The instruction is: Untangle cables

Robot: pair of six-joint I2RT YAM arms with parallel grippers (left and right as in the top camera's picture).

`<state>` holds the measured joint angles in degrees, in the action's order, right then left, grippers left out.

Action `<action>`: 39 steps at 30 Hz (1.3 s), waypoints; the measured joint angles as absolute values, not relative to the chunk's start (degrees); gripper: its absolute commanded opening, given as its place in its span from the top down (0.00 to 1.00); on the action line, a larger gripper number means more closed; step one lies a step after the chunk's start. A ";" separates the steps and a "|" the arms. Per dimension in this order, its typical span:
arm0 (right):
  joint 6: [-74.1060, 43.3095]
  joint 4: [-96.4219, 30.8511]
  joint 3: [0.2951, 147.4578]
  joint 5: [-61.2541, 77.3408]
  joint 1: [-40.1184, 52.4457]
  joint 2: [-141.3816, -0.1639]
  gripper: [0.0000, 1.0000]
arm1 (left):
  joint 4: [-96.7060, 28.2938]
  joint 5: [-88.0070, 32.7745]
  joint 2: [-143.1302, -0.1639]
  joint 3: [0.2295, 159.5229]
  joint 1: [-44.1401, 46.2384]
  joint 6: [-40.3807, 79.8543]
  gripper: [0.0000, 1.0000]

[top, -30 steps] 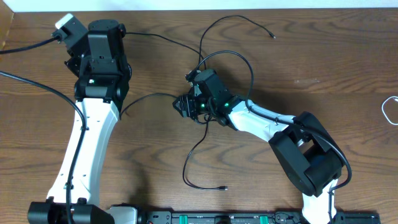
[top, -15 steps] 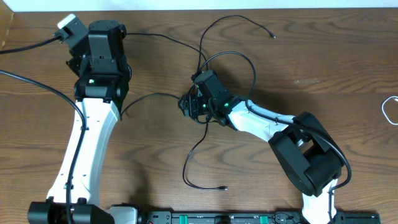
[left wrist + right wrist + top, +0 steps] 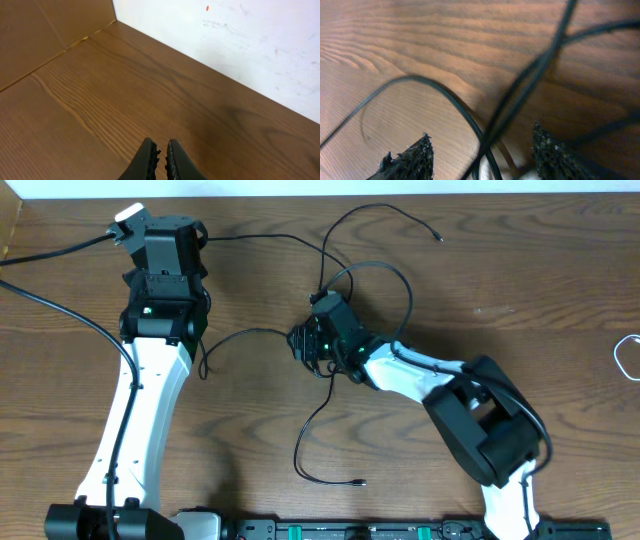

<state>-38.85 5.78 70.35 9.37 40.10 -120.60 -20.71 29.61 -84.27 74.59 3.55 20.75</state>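
Note:
Several thin black cables lie looped and crossed in the middle of the table. One strand ends in a small plug at the back, another in a plug near the front. My right gripper stands open at the left side of the tangle. In the right wrist view two black strands cross between its spread fingertips. A white cable lies at the far right edge. My left gripper is shut on a thin black cable, over bare wood at the back left corner.
Thick black arm cables run off the left side. A cardboard wall and a white wall bound the back left corner. A black rail runs along the front edge.
My right gripper has slid slightly right and back into the tangle, its jaws still apart. The left wrist has turned and shifted a little to the right.

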 measured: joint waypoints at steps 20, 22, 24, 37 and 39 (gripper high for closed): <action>-45.30 14.17 70.63 8.75 40.75 -124.31 0.66 | -20.91 28.80 -84.25 74.59 3.55 20.73 0.92; -46.30 14.70 70.83 8.58 40.97 -124.77 0.71 | -20.99 28.80 -84.27 74.59 3.55 20.73 0.92; -46.98 14.90 70.87 8.47 41.04 -124.92 0.94 | -21.02 28.77 -84.27 74.59 3.55 20.73 0.92; -49.25 16.47 70.61 16.38 36.60 -124.42 0.99 | -21.04 28.80 -84.25 74.59 3.55 20.73 0.92; -49.28 16.40 70.35 18.39 34.50 -122.19 0.99 | -21.04 28.80 -84.25 74.59 3.55 20.73 0.92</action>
<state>-49.28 16.40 70.35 18.39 34.50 -122.19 -21.04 28.80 -84.25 74.59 3.55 20.73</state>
